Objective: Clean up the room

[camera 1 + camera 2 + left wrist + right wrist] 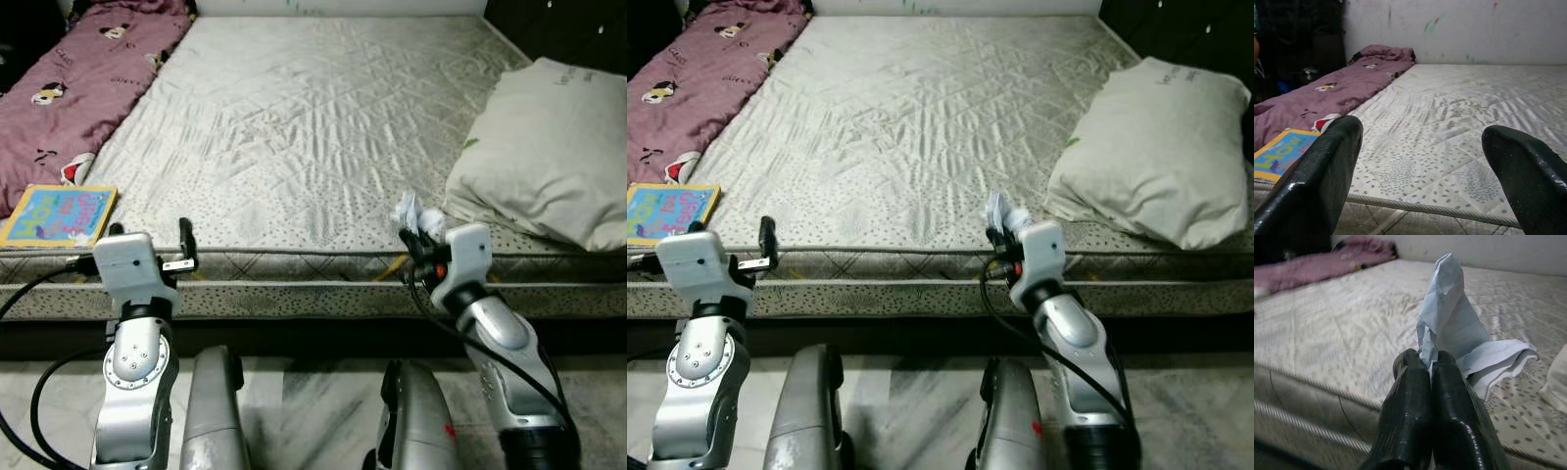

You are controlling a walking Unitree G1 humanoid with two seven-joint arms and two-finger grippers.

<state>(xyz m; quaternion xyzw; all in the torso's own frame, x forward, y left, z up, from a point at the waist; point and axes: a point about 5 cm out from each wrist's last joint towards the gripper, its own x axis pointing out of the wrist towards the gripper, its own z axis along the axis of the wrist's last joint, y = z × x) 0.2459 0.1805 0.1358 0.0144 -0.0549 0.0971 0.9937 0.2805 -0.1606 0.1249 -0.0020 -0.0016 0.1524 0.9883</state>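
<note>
Right gripper [1425,363] pinched tight on a crumpled paper [1459,333] over the mattress [294,127] edge, beside the pillow [549,157]. Left gripper [1420,147] spread wide, holding nothing, near the book [59,215].

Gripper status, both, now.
Left gripper: jaws open, holding nothing.
Right gripper: jaws closed on a crumpled paper.

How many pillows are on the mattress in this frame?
1. The white pillow lies at the mattress's right edge, beyond the right gripper. Another could be hidden under the purple blanket on the left.
</note>
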